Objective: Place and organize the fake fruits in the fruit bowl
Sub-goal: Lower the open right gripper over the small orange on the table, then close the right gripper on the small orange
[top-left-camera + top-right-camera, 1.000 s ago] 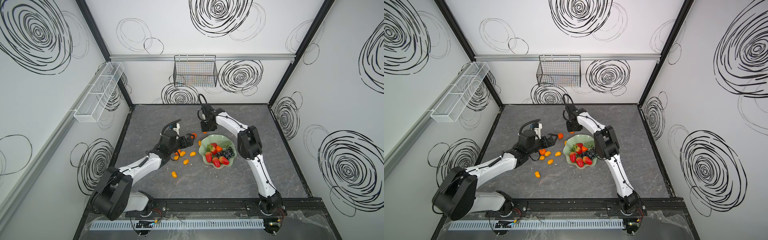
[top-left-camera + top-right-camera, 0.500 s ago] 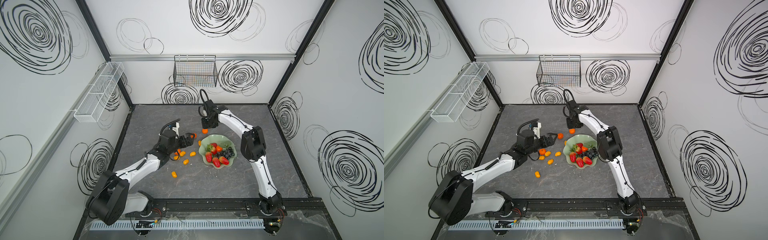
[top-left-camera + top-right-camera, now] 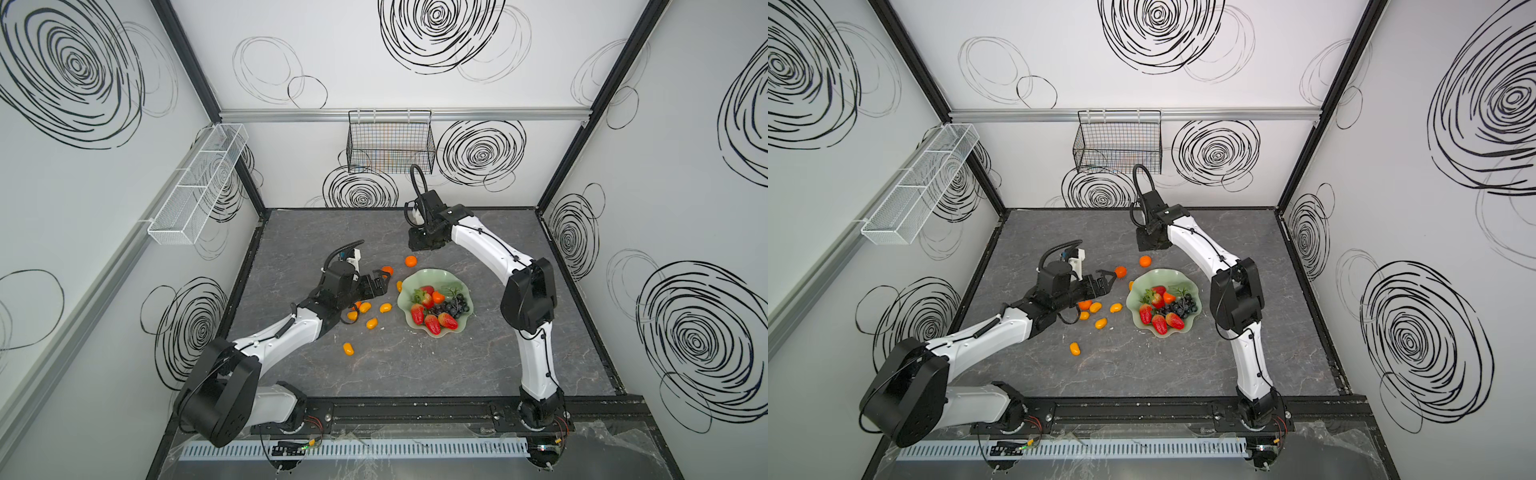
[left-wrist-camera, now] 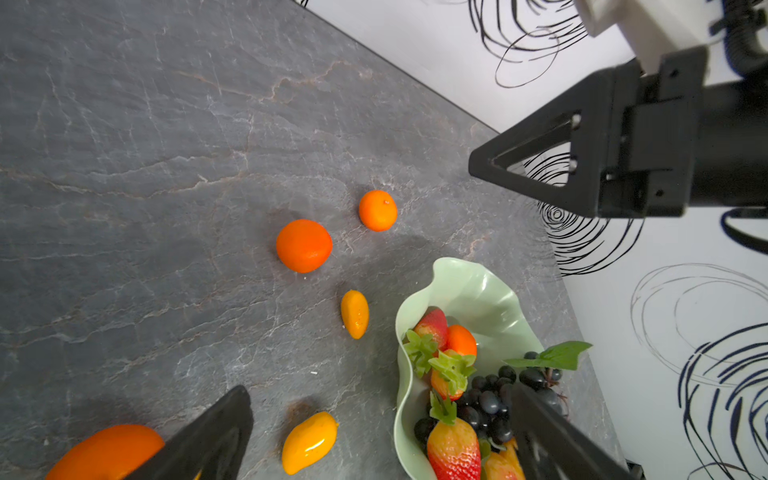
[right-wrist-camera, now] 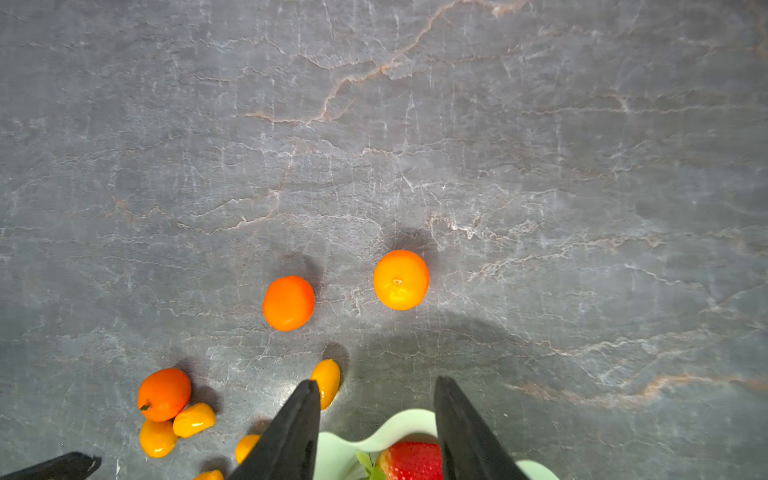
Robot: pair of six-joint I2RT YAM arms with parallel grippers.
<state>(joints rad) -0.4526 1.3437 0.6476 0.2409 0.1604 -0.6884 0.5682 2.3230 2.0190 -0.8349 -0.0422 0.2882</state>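
Note:
The mint-green fruit bowl (image 3: 432, 275) (image 3: 1158, 273) holds strawberries (image 3: 432, 324), one tangerine and the grape bunch (image 4: 490, 403). On the table behind it lie two tangerines (image 3: 411, 261) (image 5: 288, 303). Several kumquats (image 3: 371, 323) (image 4: 309, 442) and a third tangerine (image 5: 164, 394) lie to its left. My left gripper (image 3: 383, 281) (image 4: 380, 388) stands wide open and empty, low over the table just left of the bowl. My right gripper (image 3: 419, 245) (image 5: 377, 380) hangs above the bowl's far rim (image 5: 399, 424), its jaws apart with nothing between them.
A black wire basket (image 3: 390, 143) hangs on the back wall. On the left wall sits a white mesh tray (image 3: 195, 187). One kumquat (image 3: 348, 348) lies alone nearer the front. Bare grey table stretches to the bowl's right and front.
My right gripper has risen towards the back wall and spread its jaws. A tangerine now lies on the table behind the bowl. The left gripper has hardly moved.

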